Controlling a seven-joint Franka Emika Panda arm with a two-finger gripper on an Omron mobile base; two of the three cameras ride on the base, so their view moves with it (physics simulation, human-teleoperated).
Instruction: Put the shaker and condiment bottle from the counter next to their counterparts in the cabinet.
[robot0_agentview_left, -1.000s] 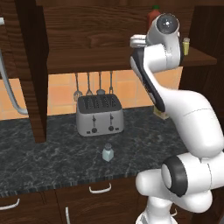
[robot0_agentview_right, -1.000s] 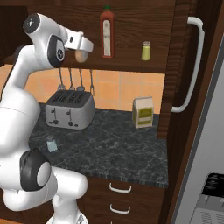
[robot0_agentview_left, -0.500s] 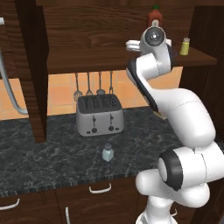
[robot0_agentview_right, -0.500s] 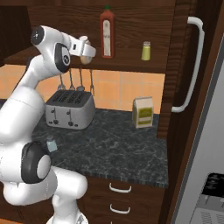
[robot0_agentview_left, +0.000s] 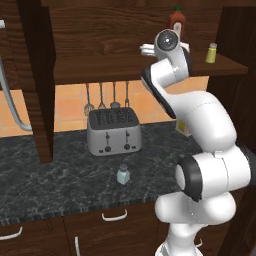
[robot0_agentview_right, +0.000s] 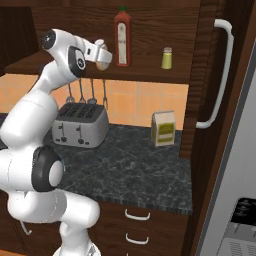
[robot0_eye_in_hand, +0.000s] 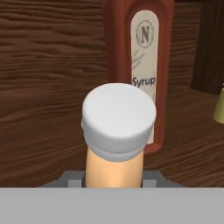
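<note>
Hand view: the claw (robot0_agentview_right: 101, 58) gripped the condiment bottle (robot0_eye_in_hand: 116, 131), now closer to the syrup bottle (robot0_eye_in_hand: 142, 57).
It had advanced toward the cabinet (robot0_agentview_left: 90, 30); the shaker (robot0_agentview_left: 122, 174) remained on the desk (robot0_agentview_left: 60, 175).

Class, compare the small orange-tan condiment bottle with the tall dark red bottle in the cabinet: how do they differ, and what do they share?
The condiment bottle is short, orange-tan and white-capped; the dark red bottle is much taller, with a green cap and a label reading "Syrup". The condiment bottle is held in the shut claw; the red bottle stands on the cabinet shelf. Both are capped bottles.
</note>
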